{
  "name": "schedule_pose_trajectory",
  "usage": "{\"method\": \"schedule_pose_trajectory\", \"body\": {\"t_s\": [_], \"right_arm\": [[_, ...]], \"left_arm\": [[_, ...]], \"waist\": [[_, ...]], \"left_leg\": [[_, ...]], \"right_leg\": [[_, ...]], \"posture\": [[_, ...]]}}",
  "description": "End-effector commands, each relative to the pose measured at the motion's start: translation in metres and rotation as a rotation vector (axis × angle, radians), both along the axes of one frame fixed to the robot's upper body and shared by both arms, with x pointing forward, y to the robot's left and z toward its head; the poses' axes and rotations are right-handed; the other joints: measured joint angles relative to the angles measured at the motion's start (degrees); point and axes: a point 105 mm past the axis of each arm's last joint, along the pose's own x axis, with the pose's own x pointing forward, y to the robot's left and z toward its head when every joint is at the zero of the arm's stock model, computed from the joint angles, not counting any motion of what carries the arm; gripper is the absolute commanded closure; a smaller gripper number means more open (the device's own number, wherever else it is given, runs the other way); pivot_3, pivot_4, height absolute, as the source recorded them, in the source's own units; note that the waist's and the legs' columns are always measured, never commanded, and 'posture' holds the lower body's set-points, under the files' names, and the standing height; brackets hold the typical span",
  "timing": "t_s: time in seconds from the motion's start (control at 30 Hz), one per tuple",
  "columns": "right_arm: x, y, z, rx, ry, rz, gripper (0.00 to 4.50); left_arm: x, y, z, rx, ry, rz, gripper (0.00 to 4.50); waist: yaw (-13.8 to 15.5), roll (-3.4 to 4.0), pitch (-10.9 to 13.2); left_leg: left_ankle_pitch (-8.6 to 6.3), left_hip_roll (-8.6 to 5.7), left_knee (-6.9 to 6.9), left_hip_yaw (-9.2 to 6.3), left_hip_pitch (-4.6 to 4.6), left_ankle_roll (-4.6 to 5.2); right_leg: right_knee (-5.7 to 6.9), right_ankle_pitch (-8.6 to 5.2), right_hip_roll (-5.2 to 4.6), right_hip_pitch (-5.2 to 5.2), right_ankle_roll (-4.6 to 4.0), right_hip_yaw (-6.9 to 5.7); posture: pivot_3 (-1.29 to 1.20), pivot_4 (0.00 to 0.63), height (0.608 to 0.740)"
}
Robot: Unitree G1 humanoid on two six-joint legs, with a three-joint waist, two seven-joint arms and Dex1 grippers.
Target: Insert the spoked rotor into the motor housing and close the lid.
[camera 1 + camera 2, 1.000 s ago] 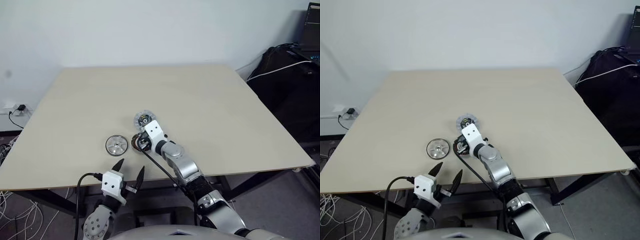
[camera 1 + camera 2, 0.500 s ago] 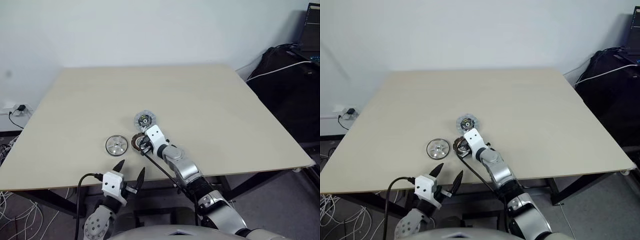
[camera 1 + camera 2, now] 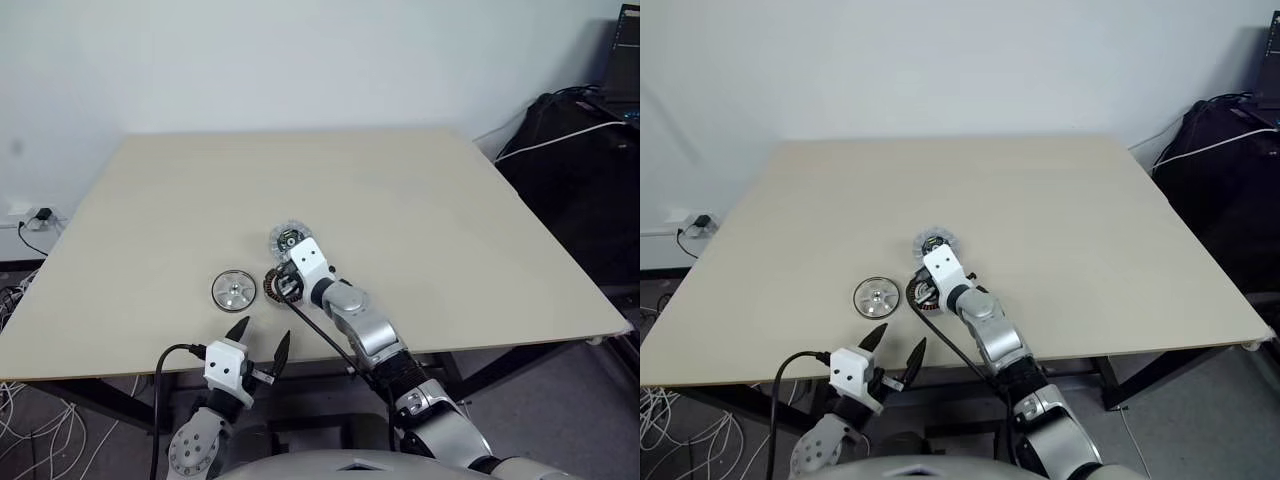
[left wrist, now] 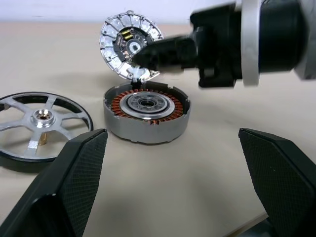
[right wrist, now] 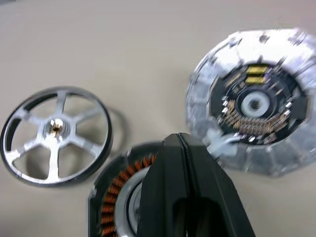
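Left gripper idles off the bench's near edge, fingers apart. Near that edge lie the spoked rotor and motor housing; the right gripper, fingers together and empty, hangs above the housing, the lid tilted behind. Insertion not begun: next, grasp the rotor

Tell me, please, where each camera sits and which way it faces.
Left and right eye views: on the head, looking down over the table; both arms show.
Left wrist view: low at the table edge, facing the motor housing; open fingers show.
Right wrist view: above the housing; shut right gripper shows.
All share the lid and spoked rotor.
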Motion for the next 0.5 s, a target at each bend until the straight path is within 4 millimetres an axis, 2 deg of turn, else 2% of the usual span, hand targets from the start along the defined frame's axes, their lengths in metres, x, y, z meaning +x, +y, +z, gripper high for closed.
{"method": "schedule_pose_trajectory", "body": {"t_s": [0.03,0.13,0.27,0.4,0.5], "right_arm": [[0.0,-0.003,0.029,0.084,-0.086,0.008,4.48],[-0.011,-0.01,0.036,0.115,-0.101,0.031,4.48],[-0.026,-0.018,0.036,0.132,-0.085,0.043,4.48],[-0.044,-0.022,0.029,0.123,-0.048,0.078,4.48],[-0.052,-0.023,0.025,0.118,-0.024,0.084,4.48]], "left_arm": [[0.004,0.006,0.005,-0.018,-0.013,0.058,0.0],[0.006,0.016,0.007,-0.06,-0.006,0.135,0.0],[0.01,0.04,0.008,-0.109,-0.01,0.292,0.0],[0.028,0.074,0.011,-0.154,0.003,0.392,0.0],[0.036,0.086,0.01,-0.205,0.026,0.435,0.0]], "waist": [[0.03,-0.01,0.0],[0.08,-0.03,0.0],[0.03,-0.09,0.01],[0.24,-0.18,0.03],[0.3,-0.19,0.02]], "left_leg": [[0.0,0.0,0.0,0.0,0.01,0.0],[0.0,0.0,0.0,-0.02,0.02,0.0],[-0.01,0.01,0.0,-0.03,0.01,0.01],[0.0,0.01,0.01,-0.09,0.05,0.0],[0.02,0.01,0.01,-0.15,0.08,-0.02]], "right_leg": [[0.0,0.0,0.0,0.0,0.0,0.0],[-0.01,-0.01,0.0,0.02,0.01,0.0],[-0.02,-0.01,-0.01,0.01,0.02,0.0],[0.01,-0.04,0.01,0.03,0.01,-0.06],[0.02,-0.06,0.01,0.05,0.03,-0.13]], "posture": [[0.0,0.0,0.74],[0.0,0.0,0.74],[0.0,0.0,0.74],[0.0,0.0,0.74],[0.0,0.0,0.74]]}}
